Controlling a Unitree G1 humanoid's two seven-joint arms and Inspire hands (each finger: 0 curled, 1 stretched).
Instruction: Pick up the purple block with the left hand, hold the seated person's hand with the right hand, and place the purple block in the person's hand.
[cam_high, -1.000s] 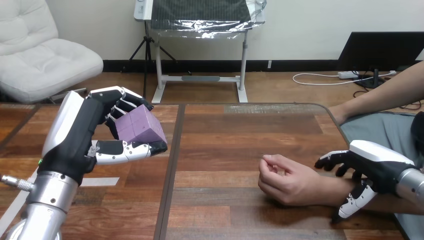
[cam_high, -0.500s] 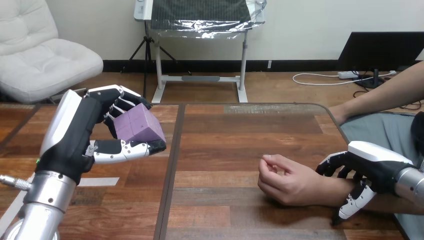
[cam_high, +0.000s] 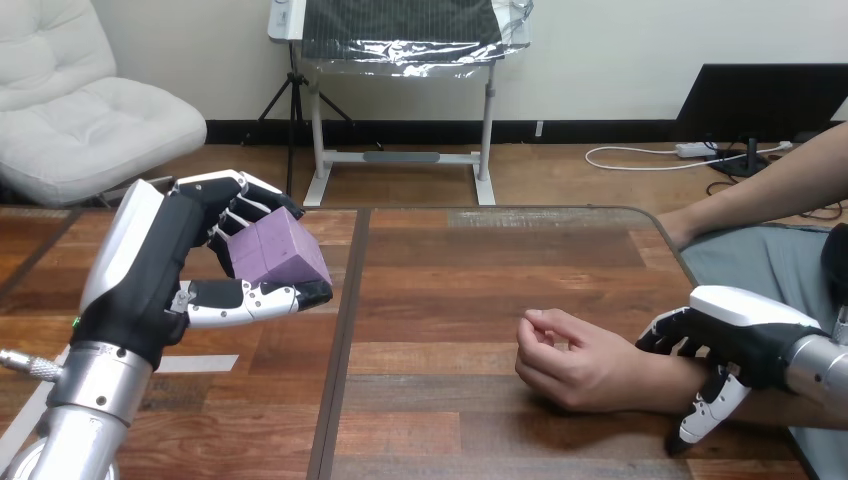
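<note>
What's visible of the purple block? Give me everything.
The purple block is a matte cube, foam-like by its look, with faint lines across its faces, tilted. It is held above the left part of the table in the left hand: fingers behind its top, thumb under its lower edge.

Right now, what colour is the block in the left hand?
The block is purple; head view.

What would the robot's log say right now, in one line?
left robot hand: holding block, raised | right robot hand: over wrist, grip unclear | person's hand: closed, on table | handover: not yet
</note>
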